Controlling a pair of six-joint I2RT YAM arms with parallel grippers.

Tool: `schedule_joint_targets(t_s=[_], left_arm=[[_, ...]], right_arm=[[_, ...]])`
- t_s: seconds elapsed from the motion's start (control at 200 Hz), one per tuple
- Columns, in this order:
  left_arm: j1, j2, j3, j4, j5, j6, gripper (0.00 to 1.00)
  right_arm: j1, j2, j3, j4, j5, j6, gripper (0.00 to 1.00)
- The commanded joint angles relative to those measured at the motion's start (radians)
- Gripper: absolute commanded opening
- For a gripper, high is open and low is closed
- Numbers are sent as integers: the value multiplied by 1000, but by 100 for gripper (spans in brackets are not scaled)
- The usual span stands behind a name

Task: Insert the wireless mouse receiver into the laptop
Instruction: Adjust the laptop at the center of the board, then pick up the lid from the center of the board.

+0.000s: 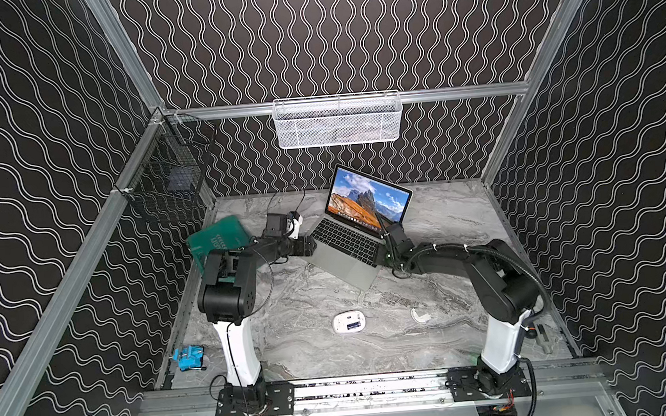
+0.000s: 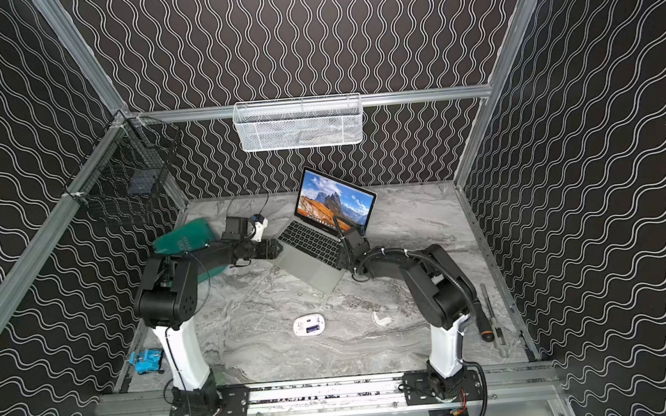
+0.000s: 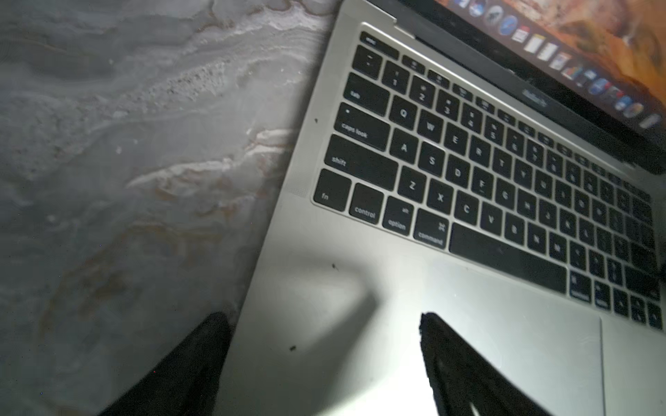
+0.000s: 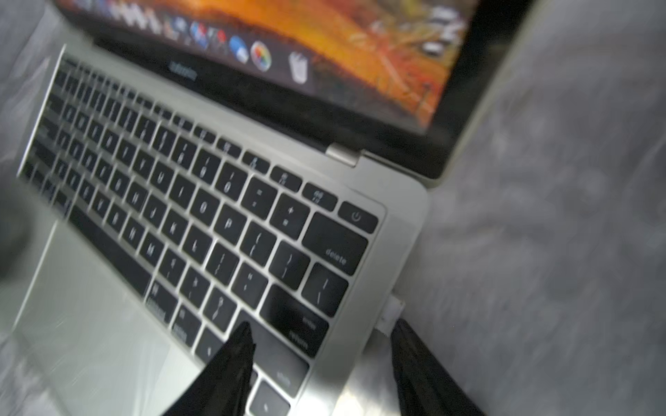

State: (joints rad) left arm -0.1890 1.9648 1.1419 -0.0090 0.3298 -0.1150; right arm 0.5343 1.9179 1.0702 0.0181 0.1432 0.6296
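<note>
The silver laptop (image 1: pixel 346 267) (image 2: pixel 312 269) stands open at the back middle of the table, its screen showing orange mountains. My left gripper (image 1: pixel 309 245) (image 3: pixel 324 317) is open over the laptop's (image 3: pixel 360 259) left front corner, one finger off the edge and one above the palm rest. My right gripper (image 1: pixel 384 249) (image 4: pixel 323 325) is open astride the laptop's (image 4: pixel 90 288) right edge. A small white receiver (image 4: pixel 391 309) sticks out of that edge, right at the tip of the outer finger. The white mouse (image 1: pixel 348 321) (image 2: pixel 309 324) lies underside up near the front.
A small white piece (image 1: pixel 420 316) lies right of the mouse. A green case (image 1: pixel 220 236) sits under the left arm and a blue object (image 1: pixel 188 356) at front left. Tools (image 2: pixel 495 326) lie by the right wall. A white basket (image 1: pixel 338 121) and a black wire basket (image 1: pixel 166 181) hang above.
</note>
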Motion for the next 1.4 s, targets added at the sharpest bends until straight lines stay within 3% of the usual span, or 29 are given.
schedule_joint_targets(t_s=[0.0, 0.185, 0.27, 0.395, 0.535, 0.706, 0.766, 0.951, 1.396], left_arm=[[-52, -50, -89, -58, 280, -146, 85], [-67, -182, -188, -16, 233, -175, 86], [-71, -253, -205, -36, 217, -176, 86], [-77, -435, -218, -119, 106, -139, 91], [-102, -618, -194, -316, 36, 2, 94], [-154, -776, -201, -530, 101, 288, 93], [-256, -827, -244, -534, -32, 341, 94], [-415, -943, -352, -523, -57, 481, 95], [-554, -1067, -491, -577, -87, 671, 99]], right_arm=[[-33, 59, 32, -28, -133, -75, 62], [-89, -13, 33, -73, -121, -158, 69], [-91, -145, -2, -150, -96, -193, 72], [-92, -350, -61, -362, -51, -202, 81], [-87, -514, -151, -631, -54, -138, 77], [11, -647, -283, -734, -101, -49, 67], [58, -652, -302, -733, -112, -27, 64], [177, -569, -294, -717, -72, 1, 51], [216, -415, -316, -690, -5, -15, 25]])
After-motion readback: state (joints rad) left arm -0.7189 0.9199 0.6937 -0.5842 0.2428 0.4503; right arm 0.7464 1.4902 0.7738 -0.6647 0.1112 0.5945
